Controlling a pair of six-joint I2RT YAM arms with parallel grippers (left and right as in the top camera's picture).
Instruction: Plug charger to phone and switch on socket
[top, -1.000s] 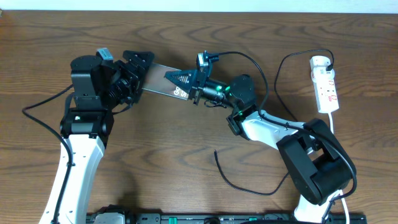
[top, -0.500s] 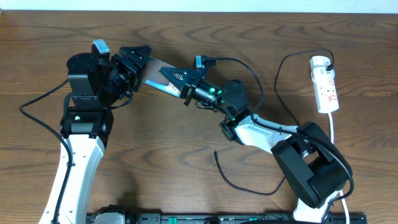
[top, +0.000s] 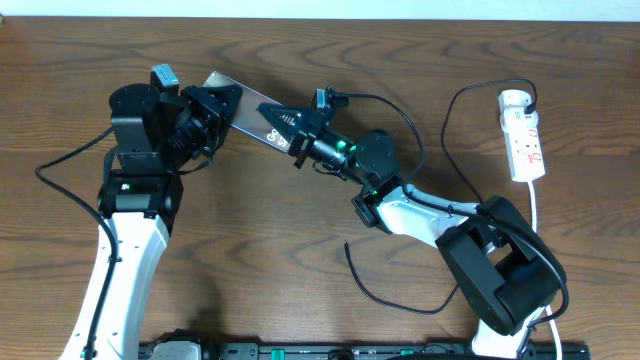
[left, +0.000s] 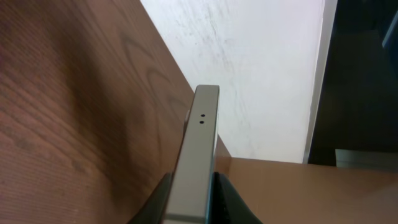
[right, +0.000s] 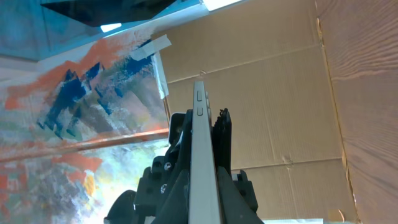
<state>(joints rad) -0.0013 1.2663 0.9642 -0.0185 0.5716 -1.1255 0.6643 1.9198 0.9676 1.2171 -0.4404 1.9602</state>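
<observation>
The phone (top: 246, 107) is held up off the table between both arms, slanting from upper left to lower right. My left gripper (top: 214, 106) is closing on its left end; in the left wrist view the dark fingers (left: 163, 190) flank both faces of the phone's thin edge (left: 200, 146). My right gripper (top: 284, 123) is shut on the right end, and its fingers (right: 178, 186) clamp the phone (right: 201, 149). The charger (top: 381, 295) lies loose on the table, its plug tip (top: 347, 243) free, and its cable loops up to the socket (top: 523, 135) at the far right.
The socket's white cord (top: 536, 205) runs down the right side toward the right arm's base (top: 505, 275). The table's far edge meets a white wall (left: 249, 68) just behind the phone. The left arm's black cable (top: 65, 160) arcs out on the left.
My left gripper has almost closed on the phone's left end. The phone and the right gripper have shifted up and to the left.
</observation>
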